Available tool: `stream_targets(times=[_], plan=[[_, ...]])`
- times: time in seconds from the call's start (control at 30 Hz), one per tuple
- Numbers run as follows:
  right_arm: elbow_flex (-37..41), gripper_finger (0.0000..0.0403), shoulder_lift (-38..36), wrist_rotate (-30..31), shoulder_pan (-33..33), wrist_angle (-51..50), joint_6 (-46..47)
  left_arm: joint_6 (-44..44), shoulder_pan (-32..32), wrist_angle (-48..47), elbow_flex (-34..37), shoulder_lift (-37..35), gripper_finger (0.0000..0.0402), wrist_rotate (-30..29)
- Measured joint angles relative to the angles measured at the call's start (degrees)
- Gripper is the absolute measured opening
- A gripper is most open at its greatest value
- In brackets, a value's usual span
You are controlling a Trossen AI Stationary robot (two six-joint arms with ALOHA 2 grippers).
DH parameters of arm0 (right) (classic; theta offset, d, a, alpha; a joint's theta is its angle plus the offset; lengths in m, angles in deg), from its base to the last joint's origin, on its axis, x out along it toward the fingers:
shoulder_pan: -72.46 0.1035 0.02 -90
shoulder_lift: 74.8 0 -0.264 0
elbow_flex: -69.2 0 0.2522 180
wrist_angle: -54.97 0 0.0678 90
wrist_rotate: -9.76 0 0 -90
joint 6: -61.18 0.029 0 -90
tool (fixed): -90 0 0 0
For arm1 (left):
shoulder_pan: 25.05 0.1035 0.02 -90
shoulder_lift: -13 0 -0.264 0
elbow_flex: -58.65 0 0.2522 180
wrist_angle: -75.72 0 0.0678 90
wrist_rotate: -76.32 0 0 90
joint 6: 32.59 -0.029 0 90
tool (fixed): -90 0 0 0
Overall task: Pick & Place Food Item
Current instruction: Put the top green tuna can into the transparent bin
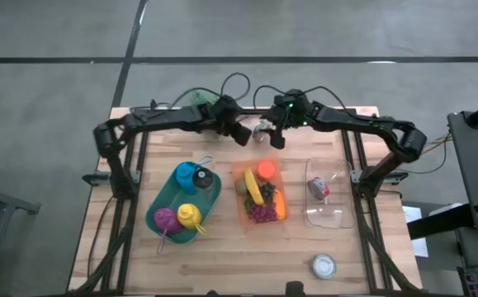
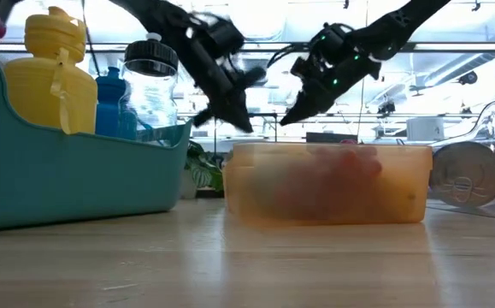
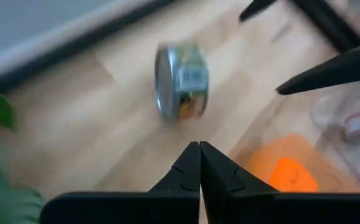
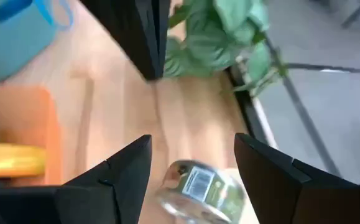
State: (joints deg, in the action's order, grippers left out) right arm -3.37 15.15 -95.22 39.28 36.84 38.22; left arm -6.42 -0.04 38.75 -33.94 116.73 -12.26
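A small tin can [image 3: 181, 81] with a printed label lies on its side on the wooden table near the far edge, also seen in the high view [image 1: 262, 128] and the right wrist view [image 4: 198, 186]. My left gripper [image 3: 199, 149] is shut and hangs above the table just left of the can [image 1: 243, 136]. My right gripper [image 4: 192, 155] is open and hangs just right of the can [image 1: 276, 139], fingers clear of it. An orange container [image 1: 259, 194] in the table's middle holds a banana, grapes and other food.
A teal tray [image 1: 152, 216] with several bottles stands at the left. A clear container [image 1: 329, 206] with a red and white can stands at the right. A round tin [image 1: 324, 266] lies near the front edge. Green leaves [image 4: 223, 37] sit at the far edge.
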Motion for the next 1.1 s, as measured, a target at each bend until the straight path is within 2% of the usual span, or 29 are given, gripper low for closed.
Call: stream_targets(times=[0.17, 0.33, 0.43, 0.57, 0.73, 0.9, 1.0, 1.1], plan=[[0.2, 0.0226, -3.5, 0.6, -1.6, -3.0, 0.1, -6.8, 0.2, -0.1, 0.0, -7.6, 0.0002, -7.6], [0.3, 0.0226, -5.2, 5.1, -1.7, -6.1, 3.0, -14.9, 0.3, -1.0, 0.4, -15.6, 0.0002, -15.8], [0.3, 0.0226, -5.3, 6.1, -1.7, -7.8, 3.2, -20.2, 0.3, -1.3, 0.4, -19.8, 0.0002, -18.3], [0.3, 0.0226, -5.3, 6.1, -1.7, -9.8, 0.3, -23.9, 0.5, -1.5, 1.3, -25.5, 0.0002, -18.4], [0.2, 0.0226, -5.5, 6.0, -1.7, -12.5, -11.5, -26.6, 1.6, 2.6, 10.8, -35.0, 0.0002, -18.6], [-1.8, 0.0226, -5.4, 6.0, -1.7, -16.2, -24.4, -27.9, 1.5, 16.2, 24.1, -43.7, 0.0002, -16.1], [-4.3, 0.0226, -4.5, 6.0, -1.7, -19.3, -27.8, -29.7, 1.5, 25.2, 29.9, -47.6, 0.0002, -13.2], [-7.5, 0.0226, -2.6, 6.0, -1.8, -22.4, -31.7, -33.5, 1.4, 30.1, 34.2, -50.6, 0.0002, -12.1]])
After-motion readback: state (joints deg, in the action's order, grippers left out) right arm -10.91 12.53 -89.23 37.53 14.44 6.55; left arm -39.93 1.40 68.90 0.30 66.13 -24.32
